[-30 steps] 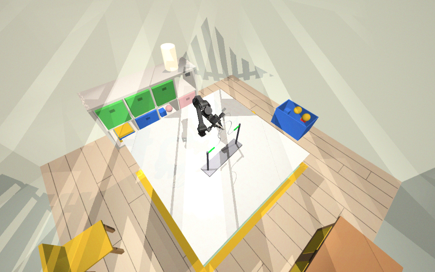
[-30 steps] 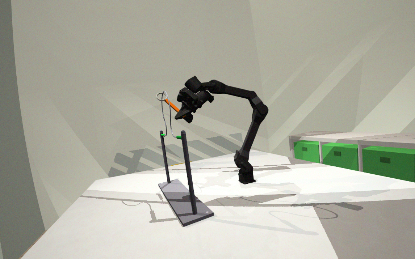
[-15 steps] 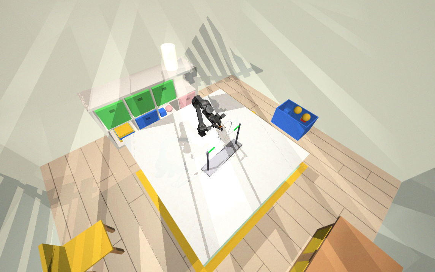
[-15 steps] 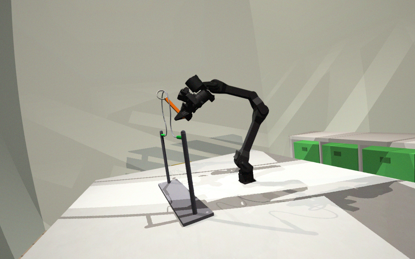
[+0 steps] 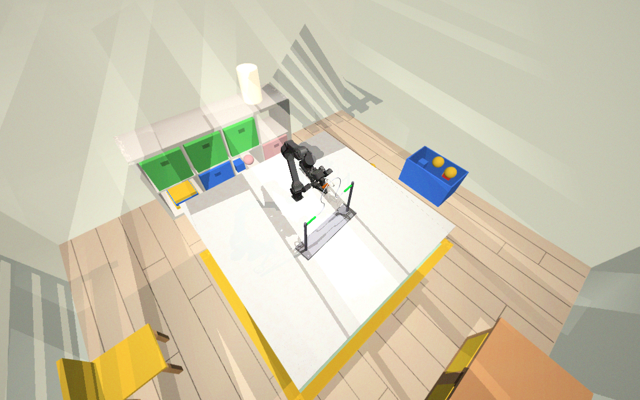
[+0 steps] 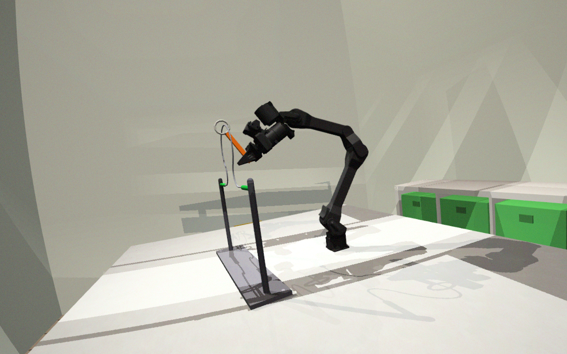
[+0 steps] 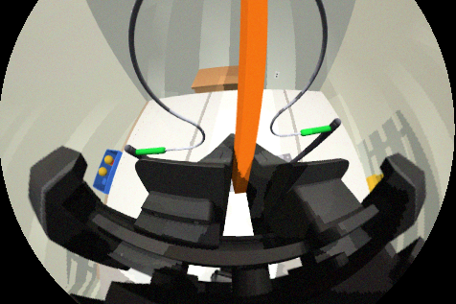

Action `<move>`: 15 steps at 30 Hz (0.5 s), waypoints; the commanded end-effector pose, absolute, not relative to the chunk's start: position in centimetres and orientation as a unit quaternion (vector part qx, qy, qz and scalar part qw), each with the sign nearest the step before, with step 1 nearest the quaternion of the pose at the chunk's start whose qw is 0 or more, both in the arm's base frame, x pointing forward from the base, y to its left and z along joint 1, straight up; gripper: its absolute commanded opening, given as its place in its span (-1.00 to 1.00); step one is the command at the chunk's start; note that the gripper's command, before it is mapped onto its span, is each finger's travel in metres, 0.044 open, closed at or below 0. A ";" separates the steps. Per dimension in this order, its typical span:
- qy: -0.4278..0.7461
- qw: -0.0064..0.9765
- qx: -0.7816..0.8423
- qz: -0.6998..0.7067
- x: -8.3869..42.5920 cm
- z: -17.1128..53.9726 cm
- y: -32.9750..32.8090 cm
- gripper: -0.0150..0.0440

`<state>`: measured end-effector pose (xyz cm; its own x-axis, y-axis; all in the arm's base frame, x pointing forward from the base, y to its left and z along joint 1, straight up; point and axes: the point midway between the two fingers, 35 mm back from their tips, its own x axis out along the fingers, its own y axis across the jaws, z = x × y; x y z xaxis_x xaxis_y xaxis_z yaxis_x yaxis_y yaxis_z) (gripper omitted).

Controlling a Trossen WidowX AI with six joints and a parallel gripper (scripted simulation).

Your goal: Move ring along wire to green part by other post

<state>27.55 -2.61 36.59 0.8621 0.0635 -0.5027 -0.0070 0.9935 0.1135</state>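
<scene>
Where fingers [image 6: 243, 160] pinch, orange handle [image 6: 235, 143] [image 7: 252, 66], seemingly.

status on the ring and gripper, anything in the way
Gripper shut on orange handle. Ring up at the grey wire's top, not at either green part. Hazard: grey wire close around ring.

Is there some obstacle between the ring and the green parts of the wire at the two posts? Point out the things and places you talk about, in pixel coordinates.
No separate object is visible in between. However, from the ring [image 6: 214, 127], up at the top of the loop, the curving grey wire [image 6: 233, 164] [image 7: 131, 37] descends toward both green parts [image 6: 245, 187] [image 7: 150, 152], and it must not be touched.
</scene>
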 end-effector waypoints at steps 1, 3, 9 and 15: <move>0.256 0.966 0.027 0.011 27.4 36.7 -2.8 -1.00; 0.255 0.967 0.014 0.007 27.4 36.7 -2.8 -1.00; 0.250 0.968 -0.023 -0.003 27.5 36.7 -3.1 -1.00; 0.245 0.967 -0.061 -0.014 27.5 36.7 -3.4 -1.00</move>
<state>27.66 -3.27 36.50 0.8737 -0.0371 -0.4850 -0.0042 0.9965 -0.0838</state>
